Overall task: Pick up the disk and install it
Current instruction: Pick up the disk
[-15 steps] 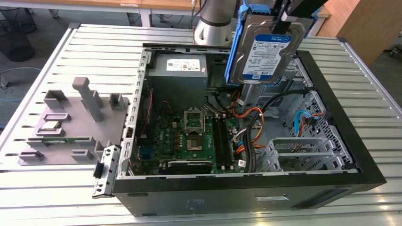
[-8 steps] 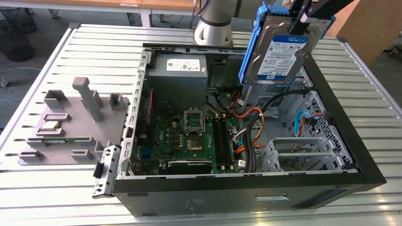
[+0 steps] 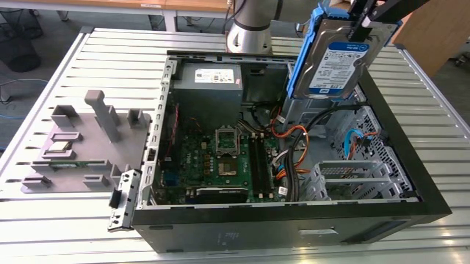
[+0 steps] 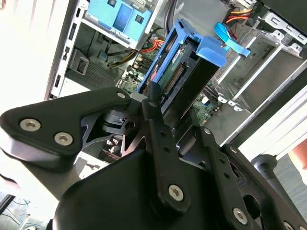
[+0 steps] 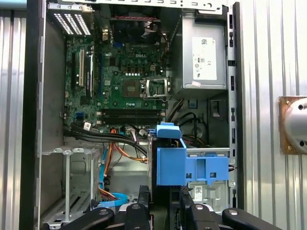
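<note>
Black gripper (image 3: 361,27) is clamped on the flat rectangular silver-metal disk (image 3: 334,60) with blue plastic side rails, holding it upright above the open black computer case (image 3: 294,234).

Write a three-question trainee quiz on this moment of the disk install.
1. True or false: the disk lies flat on the motherboard.
2. The pincer is: A) open, B) shut on the disk, C) shut on a cable.
3. Fill in: in the exterior view, the grey fixture plate sits outside the computer case, on the view's ___.

Key: 1 false, it is held upright above the open case; 2 B; 3 left.
</note>
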### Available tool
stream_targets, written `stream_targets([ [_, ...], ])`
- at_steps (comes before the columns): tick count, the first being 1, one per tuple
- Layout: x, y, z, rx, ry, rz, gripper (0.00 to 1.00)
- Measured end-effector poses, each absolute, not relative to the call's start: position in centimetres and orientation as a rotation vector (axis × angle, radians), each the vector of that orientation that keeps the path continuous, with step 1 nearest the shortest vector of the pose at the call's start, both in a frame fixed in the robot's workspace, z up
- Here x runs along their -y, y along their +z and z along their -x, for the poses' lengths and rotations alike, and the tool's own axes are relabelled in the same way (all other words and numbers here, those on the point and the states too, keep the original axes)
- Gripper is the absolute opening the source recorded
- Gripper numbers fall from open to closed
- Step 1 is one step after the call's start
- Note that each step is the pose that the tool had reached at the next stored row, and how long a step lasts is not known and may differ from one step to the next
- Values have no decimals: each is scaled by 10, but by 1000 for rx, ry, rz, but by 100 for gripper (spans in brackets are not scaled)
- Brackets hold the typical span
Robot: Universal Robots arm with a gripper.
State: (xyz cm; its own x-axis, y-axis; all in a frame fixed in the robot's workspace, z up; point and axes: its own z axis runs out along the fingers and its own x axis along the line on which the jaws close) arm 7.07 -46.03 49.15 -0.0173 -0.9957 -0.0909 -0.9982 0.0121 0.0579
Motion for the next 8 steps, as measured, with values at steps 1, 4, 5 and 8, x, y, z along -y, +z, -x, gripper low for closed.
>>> stream_targets([
  [1, 461, 491, -71, -2217, 164, 2185, 35],
  [4, 463, 491, -71, -2218, 164, 2185, 35],
  [5, 463, 491, -71, -2217, 164, 2185, 35],
  [8, 466, 491, -71, -2218, 164, 2185, 35],
])
